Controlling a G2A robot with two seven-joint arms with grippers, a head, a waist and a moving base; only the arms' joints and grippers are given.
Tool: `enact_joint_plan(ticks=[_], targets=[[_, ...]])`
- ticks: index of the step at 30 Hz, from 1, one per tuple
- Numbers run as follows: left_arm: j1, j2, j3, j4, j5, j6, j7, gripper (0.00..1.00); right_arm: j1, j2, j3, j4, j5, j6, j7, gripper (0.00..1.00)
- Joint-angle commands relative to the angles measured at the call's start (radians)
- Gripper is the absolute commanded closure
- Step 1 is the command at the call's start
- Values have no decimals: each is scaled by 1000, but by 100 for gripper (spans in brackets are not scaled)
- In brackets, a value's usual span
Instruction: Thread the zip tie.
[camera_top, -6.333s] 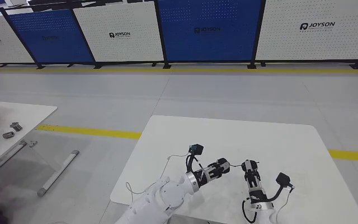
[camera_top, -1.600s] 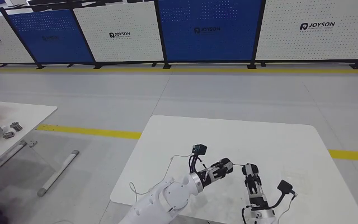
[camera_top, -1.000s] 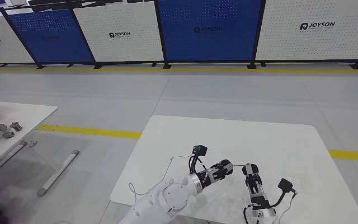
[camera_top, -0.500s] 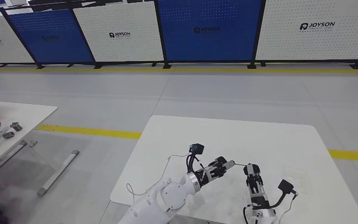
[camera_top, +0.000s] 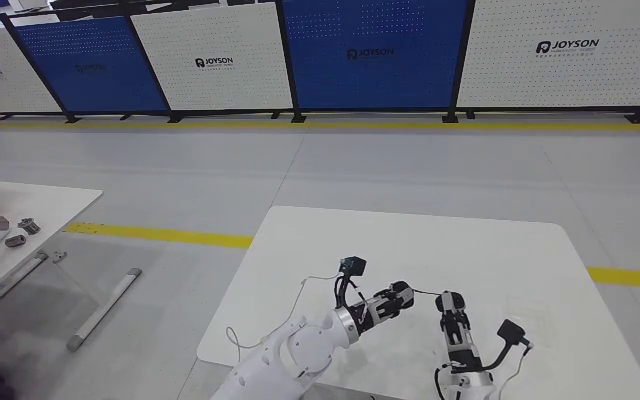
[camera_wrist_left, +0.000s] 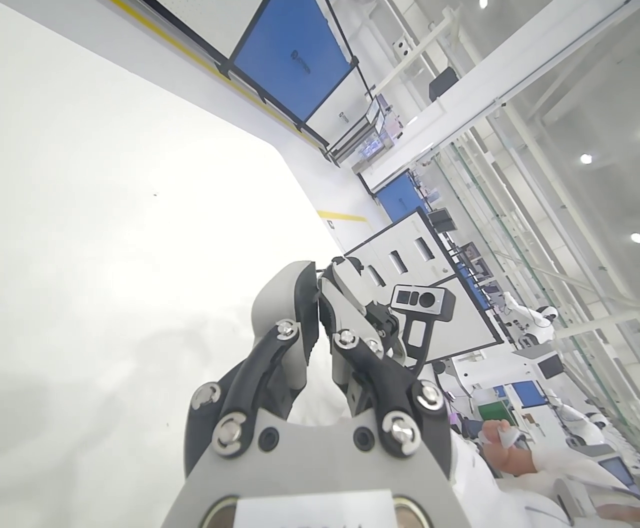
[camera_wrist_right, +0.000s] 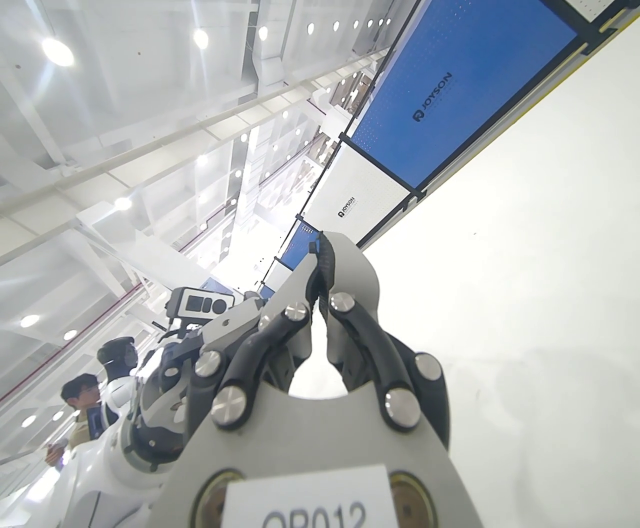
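Left gripper (camera_wrist_left: 318, 300): the jaws are drawn together, the pads all but meeting, with only a hairline gap between them. Right gripper (camera_wrist_right: 318, 272): the jaws are likewise pressed together along the pads. In the top view the two grippers stand tip toward tip, near each other, in the lower centre-right of the frame. The zip tie (camera_top: 422, 293) shows there as a thin dark strand bridging the gap between them, over the white table (camera_top: 400, 230). Each gripper is judged to pinch one end; which end is the head and which the tail cannot be told. Handling: the tie is judged very light, narrow and springy. It should be stiff enough to keep a line over a short free span, but prone to bow or twist if gripped far from its tip. Its smooth plastic face may slip in the pads under a sideways push. Take hold of the tail close behind its tip, leaving a short free stub to enter the slot. Take hold of the head by its flat sides, leaving the slot opening unobstructed. Align stub and slot on one axis before advancing; a slight angular error is likely to make the tip skate off the head.
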Motion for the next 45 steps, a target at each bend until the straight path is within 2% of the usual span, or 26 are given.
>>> enact_joint_plan(ticks=[1,3,4,8,15,17,21,30,31,32,33,34,41,43,45], targets=[[-1,0,-1,2,-3,-1,-3,100,1,-1,0,0,-3,0,0,100],[-1,0,0,2,-5,-1,-2,100,1,-1,0,1,-4,0,0,100],[-1,0,-1,3,-6,-1,-2,77,1,-2,0,1,-5,1,-1,100],[-2,0,-2,5,-9,1,-3,74,2,-3,0,4,-9,3,-1,100],[-2,0,-4,7,-12,3,1,81,2,-6,0,7,-17,3,-9,100],[-3,-1,-4,9,-15,3,3,90,2,-6,0,8,-18,1,-11,100],[-5,-2,-4,14,-22,5,6,100,2,-7,1,13,-25,-5,-17,100],[-7,-3,0,17,-27,7,4,100,2,-9,2,17,-53,-10,-29,100],[-7,-3,0,18,-28,6,5,91,2,-9,2,17,-55,-10,-30,100],[-7,-3,0,18,-29,6,4,71,2,-9,2,17,-57,-10,-31,100],[-7,-3,0,18,-29,6,3,71,1,-9,1,17,-58,-10,-32,100],[-7,-3,0,18,-29,6,3,75,1,-9,1,18,-59,-10,-32,100],[-11,-4,0,18,-34,10,1,73,-5,-9,2,8,-74,-10,-36,100],[-13,-5,0,18,-34,12,1,76,-8,-9,2,3,-78,-10,-37,100],[-14,-5,1,19,-32,14,1,87,-10,-9,3,-1,-78,-10,-39,100]])
